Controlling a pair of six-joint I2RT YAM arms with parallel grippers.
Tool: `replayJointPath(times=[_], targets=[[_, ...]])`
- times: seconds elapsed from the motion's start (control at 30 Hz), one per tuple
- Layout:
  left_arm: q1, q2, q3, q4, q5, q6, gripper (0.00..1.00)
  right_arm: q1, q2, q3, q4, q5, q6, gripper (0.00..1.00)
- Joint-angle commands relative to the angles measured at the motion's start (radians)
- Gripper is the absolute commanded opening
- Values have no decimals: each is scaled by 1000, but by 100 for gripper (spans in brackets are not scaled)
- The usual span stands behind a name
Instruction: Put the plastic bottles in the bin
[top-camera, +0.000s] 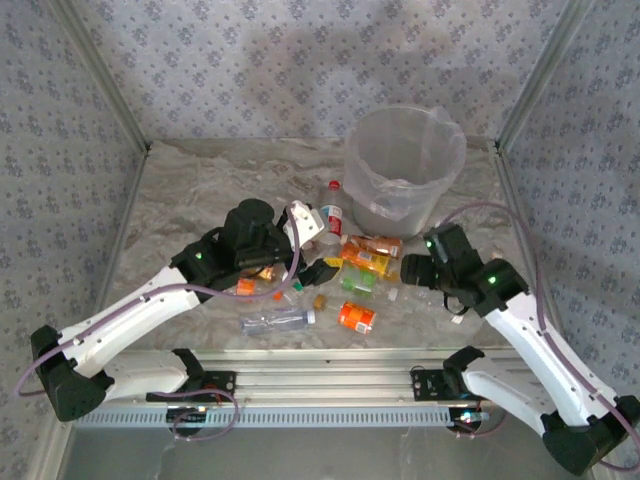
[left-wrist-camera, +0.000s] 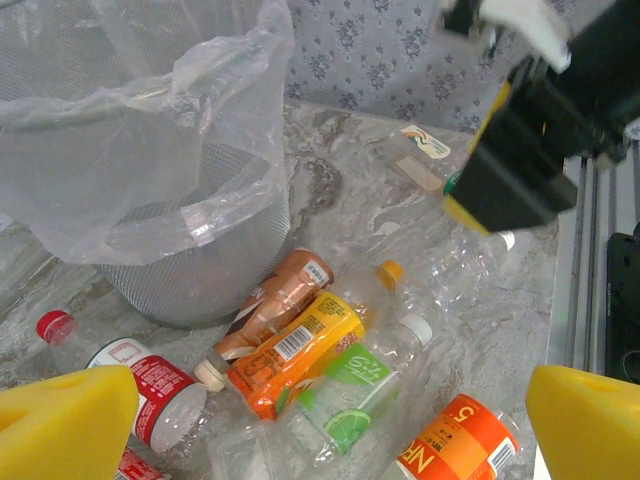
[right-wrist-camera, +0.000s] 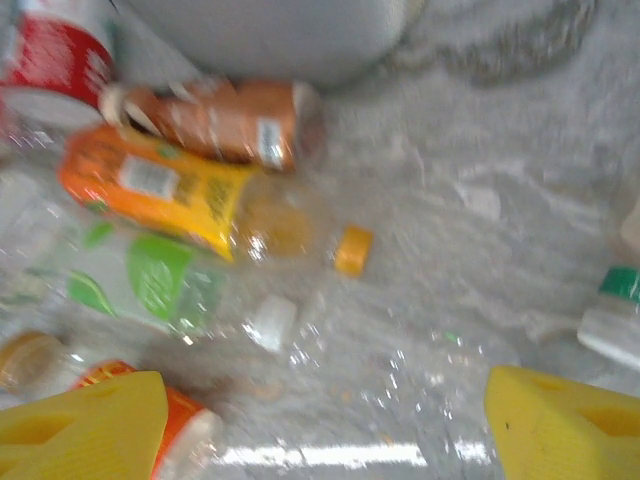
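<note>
Worktop (top-camera: 200, 190): we see a grey-white marbled slab with a dull sheen, closed in by patterned panels on three sides.
Bin (top-camera: 400, 205): a round, translucent whitish bucket stands upright near the far right corner of the worktop. In the left wrist view its wall looks finely meshed.
Bag liner (left-wrist-camera: 150, 120): thin, crinkled clear film is folded out over the bin's rim. Through it we cannot tell what lies at the bottom.
Left gripper (left-wrist-camera: 325, 425): its jaws are spread wide and grip nothing. Its blunt yellow fingertips (left-wrist-camera: 65, 420) sit in the bottom corners of its wrist view, above the heap.
Right gripper (right-wrist-camera: 320, 425): its yellow fingertips stand far apart and we see nothing clamped between them. Its wrist view is blurred, so we are less sure of details there.
Plastic bottles (top-camera: 360, 265): clear, ribbed and partly crumpled, they lie on their sides in a loose heap mid-worktop, between the bin and the near edge. All those we can see are outside the bin.
Red-labelled bottle (left-wrist-camera: 150, 385): it has a red cap and lies near the bin's foot, partly hidden by the left fingertip.
Brown-labelled bottle (left-wrist-camera: 280, 300): it has a cream cap and lies flank to flank with the orange-and-yellow bottle (left-wrist-camera: 300, 350).
Green-labelled bottle (left-wrist-camera: 350, 390): it has a white cap and lies against the orange-and-yellow bottle.
Orange-labelled bottle (left-wrist-camera: 460, 450): it is cut off by the frame's lower edge.
Bare clear bottle (top-camera: 278, 320): it lies near the worktop's near edge, left of the heap, and its label is too faint to read.
</note>
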Motion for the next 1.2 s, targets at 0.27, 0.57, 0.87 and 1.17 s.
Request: replayJointPath(times=[0.27, 0.57, 0.87, 1.17], targets=[[-12, -8, 3, 5, -22, 20, 100, 23, -67, -190, 10, -86, 207, 100], [-14, -6, 5, 7, -16, 17, 100, 23, -61, -262, 48, -152, 244, 99], [-13, -3, 5, 7, -18, 17, 100, 25, -20, -336, 214, -330, 242, 99], [-13, -2, 4, 8, -20, 19, 100, 27, 48, -378, 396, -376, 202, 99]])
